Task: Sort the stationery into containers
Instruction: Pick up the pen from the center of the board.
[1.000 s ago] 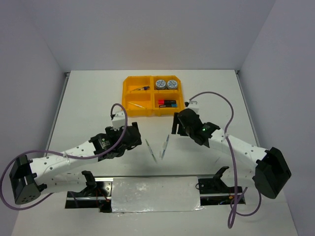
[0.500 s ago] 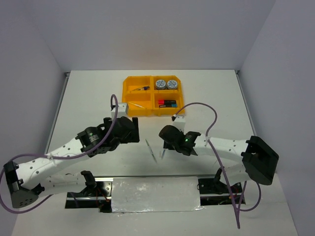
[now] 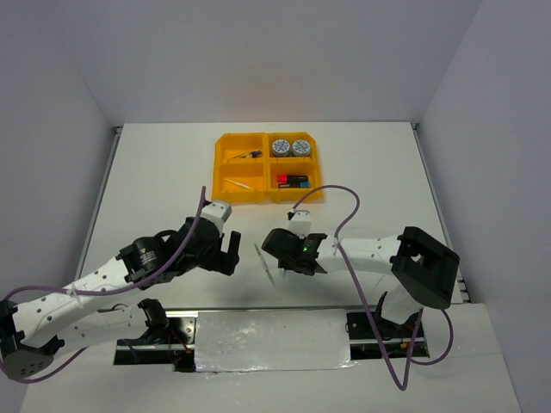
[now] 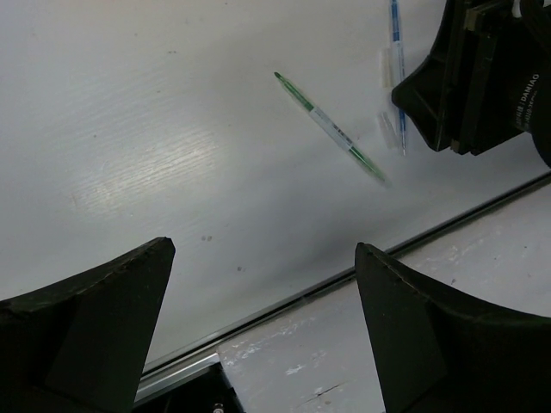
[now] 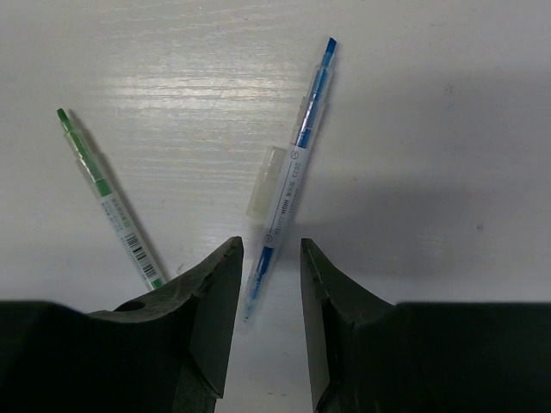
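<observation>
Two thin pens lie on the white table in a V. The green pen (image 3: 264, 262) (image 4: 331, 129) (image 5: 108, 202) is on the left, the blue pen (image 5: 293, 172) (image 4: 397, 52) on the right. My right gripper (image 3: 288, 255) (image 5: 269, 245) is down over the blue pen's near end. Its jaws stand narrow, one on each side of the pen, with a small gap on both sides. My left gripper (image 3: 231, 249) (image 4: 264, 249) hangs wide open and holds nothing, left of the green pen. The orange-yellow tray (image 3: 222, 163) holds two tape rolls (image 3: 281, 148), highlighters (image 3: 293, 181) and a pale pen (image 3: 241, 184).
A metal rail and grey plate (image 3: 271, 340) run along the near table edge, close below both grippers. A purple cable (image 3: 344, 202) loops above the right arm. A small dark item (image 3: 248, 155) lies in the tray's far left compartment.
My right gripper has swung left and come down over the blue pen, and its jaws have narrowed. My left arm has drawn back toward the near edge, still wide open.
</observation>
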### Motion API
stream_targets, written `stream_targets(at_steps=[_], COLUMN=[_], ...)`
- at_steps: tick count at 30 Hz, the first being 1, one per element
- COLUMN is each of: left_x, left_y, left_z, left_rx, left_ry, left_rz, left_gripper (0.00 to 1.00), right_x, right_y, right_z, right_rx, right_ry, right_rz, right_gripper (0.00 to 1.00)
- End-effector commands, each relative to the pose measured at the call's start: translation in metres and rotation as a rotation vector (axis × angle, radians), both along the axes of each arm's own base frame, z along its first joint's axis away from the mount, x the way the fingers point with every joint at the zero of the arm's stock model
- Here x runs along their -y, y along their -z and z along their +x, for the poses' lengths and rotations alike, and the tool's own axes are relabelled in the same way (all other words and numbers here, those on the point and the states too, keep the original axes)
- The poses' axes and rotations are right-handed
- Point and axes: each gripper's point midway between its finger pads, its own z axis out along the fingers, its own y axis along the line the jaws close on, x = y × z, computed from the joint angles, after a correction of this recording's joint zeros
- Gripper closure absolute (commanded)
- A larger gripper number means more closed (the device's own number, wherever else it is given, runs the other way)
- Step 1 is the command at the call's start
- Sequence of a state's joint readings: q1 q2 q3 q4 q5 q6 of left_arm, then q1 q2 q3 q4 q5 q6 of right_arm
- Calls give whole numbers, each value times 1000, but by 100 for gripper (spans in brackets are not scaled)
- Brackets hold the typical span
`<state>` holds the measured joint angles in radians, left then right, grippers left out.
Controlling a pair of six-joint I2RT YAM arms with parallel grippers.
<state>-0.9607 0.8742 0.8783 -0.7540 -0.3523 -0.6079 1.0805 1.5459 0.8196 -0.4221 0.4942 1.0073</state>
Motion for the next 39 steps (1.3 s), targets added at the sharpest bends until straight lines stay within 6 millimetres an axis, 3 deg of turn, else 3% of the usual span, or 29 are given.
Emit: stream_targets(at_steps=[1, 26, 30, 39], left_x=[19, 19, 18, 17], left_y=[-10, -12, -13, -14], left_z=[3, 1, 1, 2], left_rx=[26, 30, 30, 33], left_ry=[62, 69, 65, 50], left_rz=[-64, -81, -82, -79], left_gripper=[1, 1, 1, 1], right_x=[-8, 7, 17, 34], right_y=[-16, 13, 24, 26], right_z=[8, 2, 1, 1], right_rx=[57, 23, 0, 5], right_ry=[35, 62, 77, 108], right_rz=[30, -18, -37, -33], right_gripper=[59, 65, 65, 65])
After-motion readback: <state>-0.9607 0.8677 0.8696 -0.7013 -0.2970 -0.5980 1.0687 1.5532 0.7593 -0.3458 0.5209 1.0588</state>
